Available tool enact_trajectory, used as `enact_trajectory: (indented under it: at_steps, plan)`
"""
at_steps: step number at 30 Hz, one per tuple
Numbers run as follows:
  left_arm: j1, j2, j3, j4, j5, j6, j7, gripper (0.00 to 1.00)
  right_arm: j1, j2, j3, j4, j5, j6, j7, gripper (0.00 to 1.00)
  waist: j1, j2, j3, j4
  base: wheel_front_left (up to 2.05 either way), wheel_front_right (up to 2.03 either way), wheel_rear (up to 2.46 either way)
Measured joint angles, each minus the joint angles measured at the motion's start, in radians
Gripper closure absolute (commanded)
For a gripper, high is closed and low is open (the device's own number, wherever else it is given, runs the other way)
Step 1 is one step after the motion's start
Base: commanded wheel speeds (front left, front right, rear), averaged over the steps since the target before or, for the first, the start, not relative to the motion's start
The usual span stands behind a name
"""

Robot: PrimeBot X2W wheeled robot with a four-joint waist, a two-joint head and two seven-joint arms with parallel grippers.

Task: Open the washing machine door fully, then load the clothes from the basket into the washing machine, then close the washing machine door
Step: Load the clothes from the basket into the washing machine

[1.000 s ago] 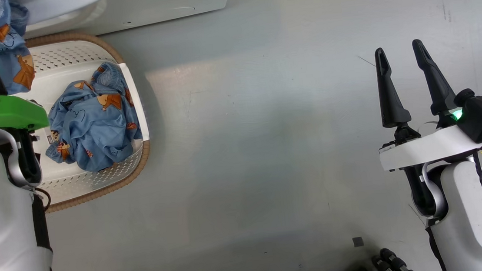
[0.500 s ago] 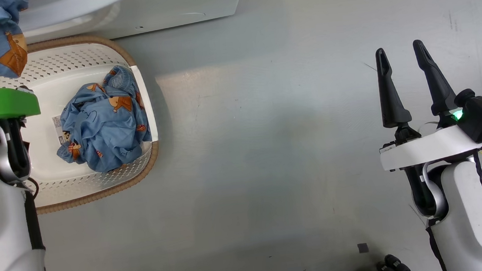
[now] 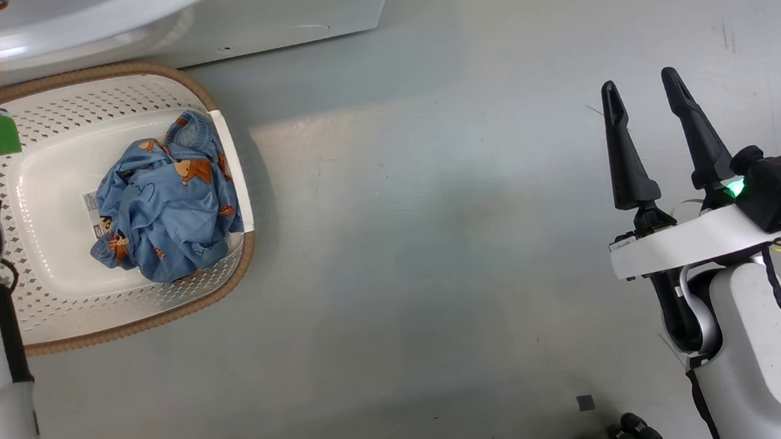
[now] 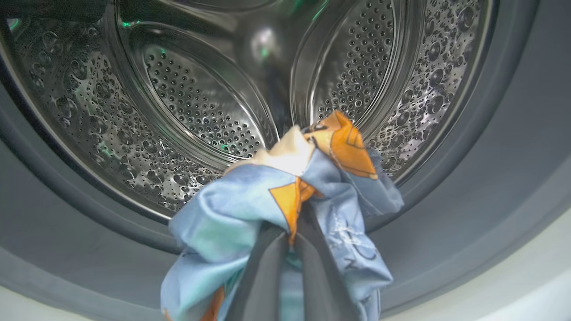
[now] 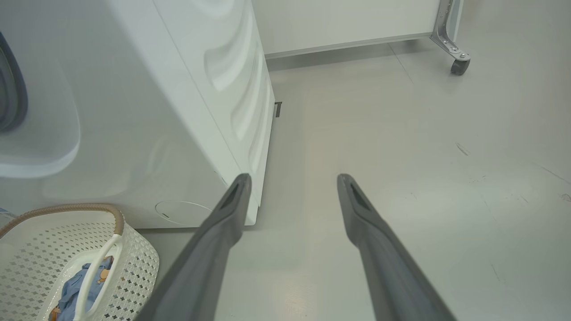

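The left gripper (image 4: 290, 225) holds a soft light-blue garment (image 4: 250, 200), printed with orange-brown figures, at the mouth of the steel perforated drum (image 4: 196, 102).

Its two dark fingers are pressed together, pinching the cloth, which bunches around them and hangs below at the lower centre of the left wrist view. I cannot tell whether it has passed the grey rubber gasket (image 4: 513, 156). A release too early would likely leave the garment draped over the gasket lip, or let it slide to the grey floor (image 3: 435, 244). Trailing folds could also snag there.

At the right of the head view, the right gripper (image 3: 639, 84) hangs spread and empty. More blue clothes (image 3: 163, 204) lie in the cream-white perforated plastic basket (image 3: 104, 96) at the left, below the big white washing machine (image 3: 287, 9).
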Motion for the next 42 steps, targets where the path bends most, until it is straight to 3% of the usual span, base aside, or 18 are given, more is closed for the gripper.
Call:
enact_trajectory:
  at_steps: [11, 26, 42]
  plan:
    - [-0.098, 0.031, -0.021, 0.018, 0.003, -0.004, 0.068, 1.0, 0.0, 0.0, 0.013, 0.001, 0.011, 0.0, 0.0, 0.0, 0.0, 0.0, 0.006, -0.021, 0.0, 0.0, 0.0]
    - [-0.237, 0.125, 0.007, 0.134, -0.012, -0.008, 0.193, 1.0, 0.0, 0.001, 0.034, 0.001, 0.032, -0.001, 0.0, 0.0, 0.0001, 0.0, 0.029, -0.059, 0.0, 0.0, 0.0]
    - [-0.385, 0.157, -0.03, 0.23, -0.013, -0.009, 0.298, 1.0, 0.0, 0.001, 0.046, -0.005, 0.041, -0.001, 0.0, 0.0, 0.0, 0.0, 0.103, -0.084, 0.0, 0.0, 0.0]
